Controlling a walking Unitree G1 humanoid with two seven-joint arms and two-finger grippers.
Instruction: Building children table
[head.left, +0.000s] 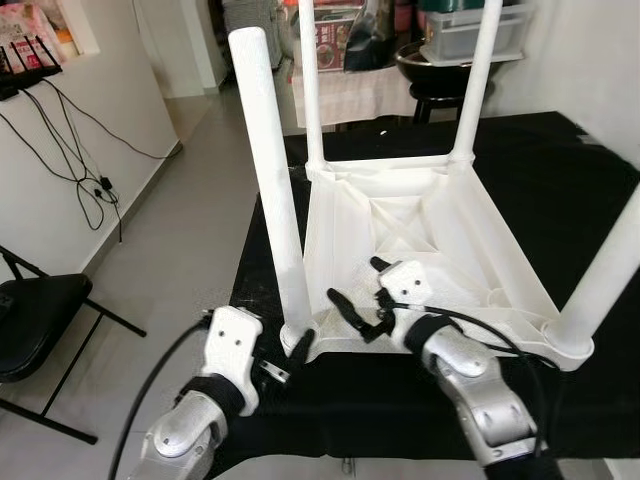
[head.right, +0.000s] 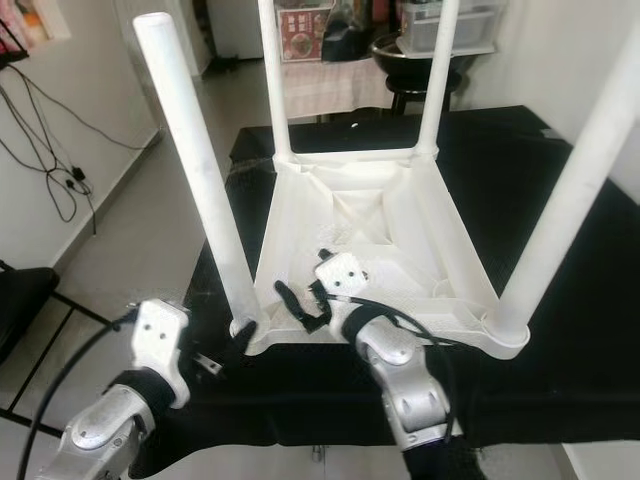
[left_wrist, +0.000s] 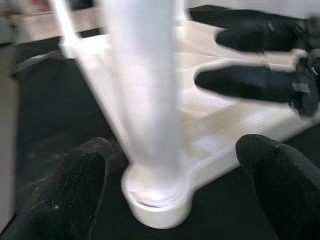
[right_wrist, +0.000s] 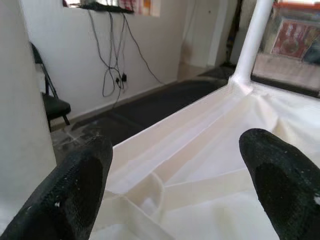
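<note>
Black cloth-covered work surface (head.left: 560, 200) spreads in front of us, and on it rests the white plastic children's table (head.left: 420, 240), turned upside down so its ribbed underside faces up. Four white cylindrical legs rise from its corners: the near-left leg (head.left: 272, 180) stands straight up just ahead of our left arm, the near-right leg (head.left: 605, 275) leans out toward the right edge of our sight, and the two far legs (head.left: 311, 80) stand at the back corners.

Beyond the work surface we see a pale tiled floor (head.left: 190, 230), a white wall (head.left: 60, 170) on the left with black cables (head.left: 80, 170) hanging down it, and a black folding chair (head.left: 35, 320) low on the left. At the back, a dark round stool (head.left: 440, 75) sits beside a cloth-covered stand.

Our left gripper (head.left: 285, 355) sits at the base of the near-left leg, where that leg meets the corner socket of the table. In the left wrist view its two black fingers (left_wrist: 75, 185) are spread wide on either side of the leg, not pressing on it.

Our right gripper (head.left: 360, 300) hovers over the near edge of the table's underside, just beside the same corner. Its fingers (right_wrist: 80, 180) are parted as well, with nothing held between them; the right wrist view looks along the ribbed white panel between them
</note>
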